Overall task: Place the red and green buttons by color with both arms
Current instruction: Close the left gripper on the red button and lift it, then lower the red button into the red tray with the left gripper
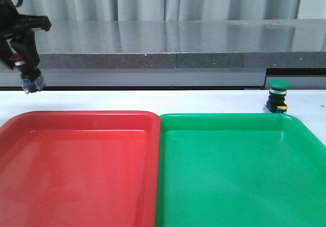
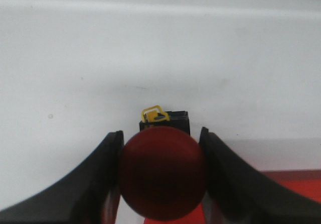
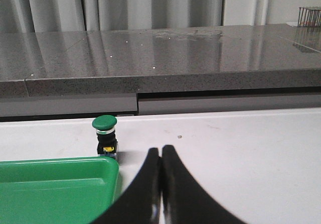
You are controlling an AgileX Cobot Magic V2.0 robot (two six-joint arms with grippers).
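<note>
My left gripper hangs in the air at the far left, above the table behind the red tray. It is shut on the red button, whose blue base points down. In the left wrist view the dark-red cap fills the gap between my fingers. The green button stands upright on the white table just behind the green tray, at its far right corner. It also shows in the right wrist view. My right gripper is shut and empty, well above the table to the right of the green button.
The red and green trays lie side by side, touching, at the front of the white table. A grey stone counter runs along the back, with curtains behind it.
</note>
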